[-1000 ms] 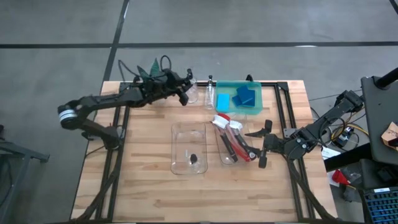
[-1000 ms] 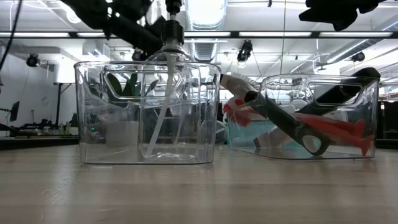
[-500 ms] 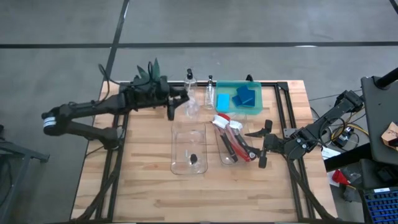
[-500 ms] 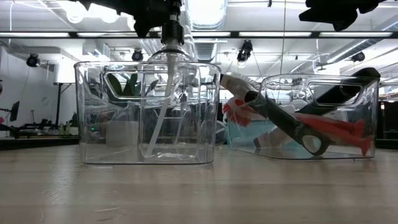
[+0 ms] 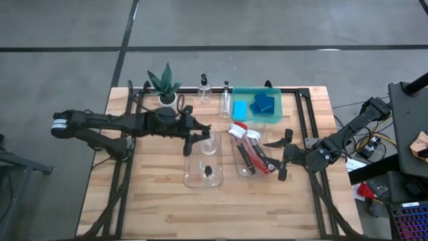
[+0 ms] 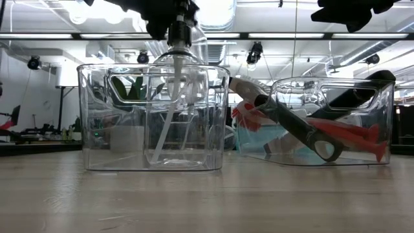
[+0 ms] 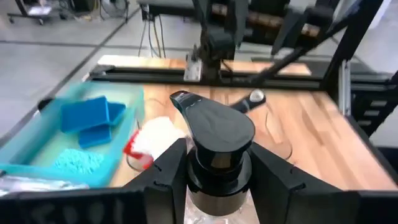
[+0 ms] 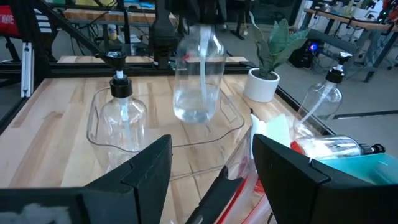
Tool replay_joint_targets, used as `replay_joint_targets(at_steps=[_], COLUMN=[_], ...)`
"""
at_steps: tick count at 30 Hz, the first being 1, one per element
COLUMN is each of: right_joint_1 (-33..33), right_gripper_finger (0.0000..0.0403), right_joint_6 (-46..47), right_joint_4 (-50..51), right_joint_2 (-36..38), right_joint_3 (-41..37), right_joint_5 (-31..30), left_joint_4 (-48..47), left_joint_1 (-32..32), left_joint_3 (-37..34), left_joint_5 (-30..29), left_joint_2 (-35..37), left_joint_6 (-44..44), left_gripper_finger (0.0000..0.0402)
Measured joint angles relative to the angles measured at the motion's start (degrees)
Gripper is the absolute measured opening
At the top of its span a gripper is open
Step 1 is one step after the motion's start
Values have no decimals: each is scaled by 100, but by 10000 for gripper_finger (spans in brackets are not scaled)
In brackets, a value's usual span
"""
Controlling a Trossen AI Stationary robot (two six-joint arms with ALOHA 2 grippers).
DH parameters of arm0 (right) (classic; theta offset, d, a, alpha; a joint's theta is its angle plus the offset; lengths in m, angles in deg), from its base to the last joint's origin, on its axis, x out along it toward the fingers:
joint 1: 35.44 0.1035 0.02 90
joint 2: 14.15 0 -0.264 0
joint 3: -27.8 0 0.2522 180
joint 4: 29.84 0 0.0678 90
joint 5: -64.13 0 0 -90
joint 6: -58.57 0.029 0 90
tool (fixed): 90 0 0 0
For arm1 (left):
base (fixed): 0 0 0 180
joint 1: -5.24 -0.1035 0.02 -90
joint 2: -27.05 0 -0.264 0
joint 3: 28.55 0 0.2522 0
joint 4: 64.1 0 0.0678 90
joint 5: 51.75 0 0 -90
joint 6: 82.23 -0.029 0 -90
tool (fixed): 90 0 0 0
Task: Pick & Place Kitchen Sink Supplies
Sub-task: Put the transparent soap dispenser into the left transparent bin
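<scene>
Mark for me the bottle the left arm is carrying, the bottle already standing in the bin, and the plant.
carried bottle (image 8: pixel 199 81), right wrist view, its clear body.
bottle in the bin (image 8: pixel 122 112), right wrist view, its clear body.
plant (image 5: pixel 164 82), high view, its leaves.

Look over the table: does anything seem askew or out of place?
Yes: in the bin nearer the right arm, the black-handled brush lies slanted, its white head poking out past the rim. Nothing looks spilled or broken.
</scene>
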Motion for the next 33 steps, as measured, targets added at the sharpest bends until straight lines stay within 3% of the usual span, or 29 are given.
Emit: replay_joint_targets(at_steps=[6, 13, 17, 33], right_joint_1=[0, 0, 2, 2], right_gripper_finger=[221, 221, 221, 221], right_joint_6=[83, 100, 85, 88], right_joint_4=[-4, 1, 5, 8], right_joint_2=[0, 0, 0, 0], right_joint_3=[0, 0, 0, 0], right_joint_5=[0, 1, 2, 4], left_joint_4=[60, 199, 195, 136], left_joint_1=[108, 127, 142, 183], left_joint_3=[-2, -7, -7, 0], left_joint_5=[-34, -34, -16, 10], left_joint_2=[-564, -1097, -1336, -1315], left_joint_6=[125, 164, 217, 334], left_gripper_finger=[148, 129, 143, 169])
